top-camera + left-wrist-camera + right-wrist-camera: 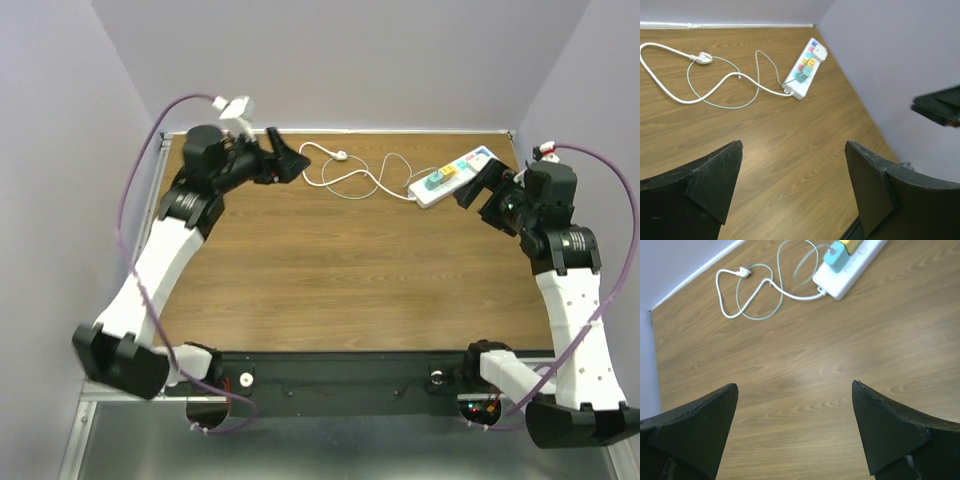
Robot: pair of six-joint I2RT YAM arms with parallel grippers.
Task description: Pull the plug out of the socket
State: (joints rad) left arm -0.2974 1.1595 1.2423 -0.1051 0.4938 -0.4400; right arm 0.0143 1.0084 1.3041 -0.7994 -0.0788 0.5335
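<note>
Wood-grain bench [330, 280] under both arms, and the socket [455, 174] lies angled at the far right corner, its coloured faces up. There is the plug [436, 182], a teal block seated in the outlet nearest the cord end, with a thin green lead [720, 105] looping leftward from it. The white cord [352, 180] snakes off that same end toward the far middle and finishes in a loose white connector [342, 156] lying flat on the wood. The right fingers [478, 186] hang spread apart just beside the socket's right flank, gripping nothing; the right wrist view shows only bare wood between them. Over at the far left, the left fingers [288, 158] hover wide apart too, empty, well away from the strip.
</note>
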